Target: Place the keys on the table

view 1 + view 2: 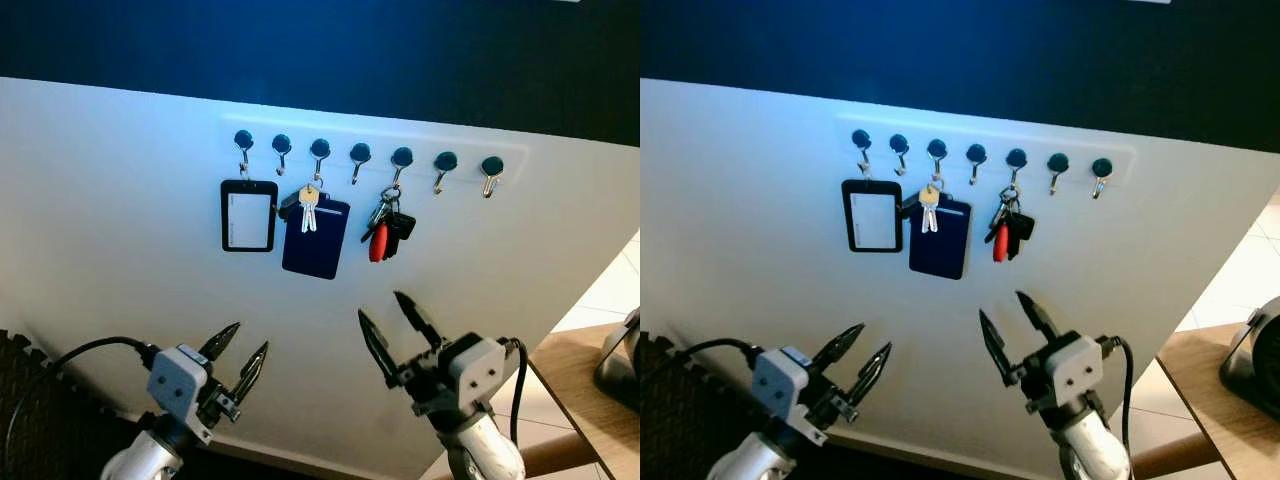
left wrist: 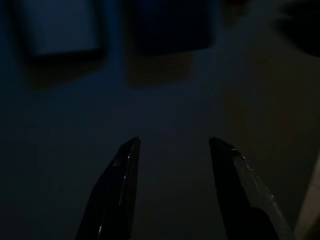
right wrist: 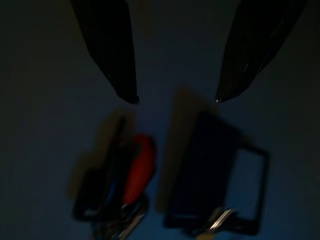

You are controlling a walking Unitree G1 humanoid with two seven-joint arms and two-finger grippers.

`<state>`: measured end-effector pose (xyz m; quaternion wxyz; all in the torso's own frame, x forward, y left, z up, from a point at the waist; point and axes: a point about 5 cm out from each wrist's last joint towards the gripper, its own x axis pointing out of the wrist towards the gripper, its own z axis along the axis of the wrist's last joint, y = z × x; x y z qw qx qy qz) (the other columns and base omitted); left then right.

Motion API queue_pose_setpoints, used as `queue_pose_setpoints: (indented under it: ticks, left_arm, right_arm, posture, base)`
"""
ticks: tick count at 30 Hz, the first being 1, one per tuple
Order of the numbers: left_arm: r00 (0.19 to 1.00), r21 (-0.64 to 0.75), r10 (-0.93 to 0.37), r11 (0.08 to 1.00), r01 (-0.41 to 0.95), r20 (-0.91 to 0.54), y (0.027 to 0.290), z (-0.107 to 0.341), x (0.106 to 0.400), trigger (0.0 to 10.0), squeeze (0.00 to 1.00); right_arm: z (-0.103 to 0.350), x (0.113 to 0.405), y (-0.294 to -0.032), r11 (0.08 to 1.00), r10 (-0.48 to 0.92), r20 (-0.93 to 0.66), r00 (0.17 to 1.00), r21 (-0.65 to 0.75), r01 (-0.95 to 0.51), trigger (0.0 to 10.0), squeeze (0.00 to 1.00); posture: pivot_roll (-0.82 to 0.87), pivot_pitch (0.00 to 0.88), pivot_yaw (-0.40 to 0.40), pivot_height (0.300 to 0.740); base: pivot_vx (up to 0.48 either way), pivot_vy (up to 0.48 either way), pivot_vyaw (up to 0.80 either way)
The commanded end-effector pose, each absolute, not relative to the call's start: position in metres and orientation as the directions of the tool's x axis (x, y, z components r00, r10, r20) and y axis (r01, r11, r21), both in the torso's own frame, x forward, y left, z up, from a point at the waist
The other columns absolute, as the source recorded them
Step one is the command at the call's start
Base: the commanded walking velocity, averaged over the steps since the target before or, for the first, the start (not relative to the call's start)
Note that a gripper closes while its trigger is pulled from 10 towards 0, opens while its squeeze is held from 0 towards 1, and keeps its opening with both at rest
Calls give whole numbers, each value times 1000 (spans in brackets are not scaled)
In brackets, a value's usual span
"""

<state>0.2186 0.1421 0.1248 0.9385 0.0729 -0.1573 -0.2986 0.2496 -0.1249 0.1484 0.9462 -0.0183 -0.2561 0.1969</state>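
Both wrist views are very dark, so the details there are hard to read; in the right wrist view the bunch of keys (image 3: 125, 185) is blurred and only its red tag is clear. At the right edge of the head views a wooden table (image 1: 570, 375) is cut off by the frame, and a dark object (image 1: 622, 365) standing on it is also only partly seen, so I cannot tell what it is. On the white wall (image 1: 110, 230) there is a rail with seven hooks (image 1: 365, 155). The first hook from the left holds a black badge holder (image 1: 248, 215), the third one holds a dark blue card pouch (image 1: 316, 238) with a pale key (image 1: 308, 208) in front of it, and the fifth one holds the bunch of keys with the red tag. The other hooks carry nothing. The right gripper (image 1: 400, 325) is raised in front of the wall, below the bunch of keys and apart from it, its two fingers spread wide and pointing up. The left gripper (image 1: 240, 358) is lower and more to the left, below the badge holder, with fingers parted too and nothing between them.
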Motion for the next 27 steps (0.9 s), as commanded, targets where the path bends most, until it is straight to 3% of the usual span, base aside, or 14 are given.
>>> queue_pose_setpoints:
  ticks: [1,10,27]
  left_arm:
    - [740,274,-631,773,573,232,132,124,218,10000,0]
    - [709,307,-653,755,580,266,120,133,224,10000,0]
    - [724,246,-606,795,554,330,119,145,230,10000,0]
  right_arm:
    - [148,256,-124,940,338,485,807,-125,-319,10000,0]
    - [158,263,-114,942,327,530,782,-119,-313,10000,0]
    - [177,269,-114,959,274,604,749,-115,-258,10000,0]
  posture:
    - [114,79,-48,740]
    - [118,77,-52,740]
    - [117,77,-50,740]
  base:
    - [0,0,0]
    - [0,0,0]
    - [0,0,0]
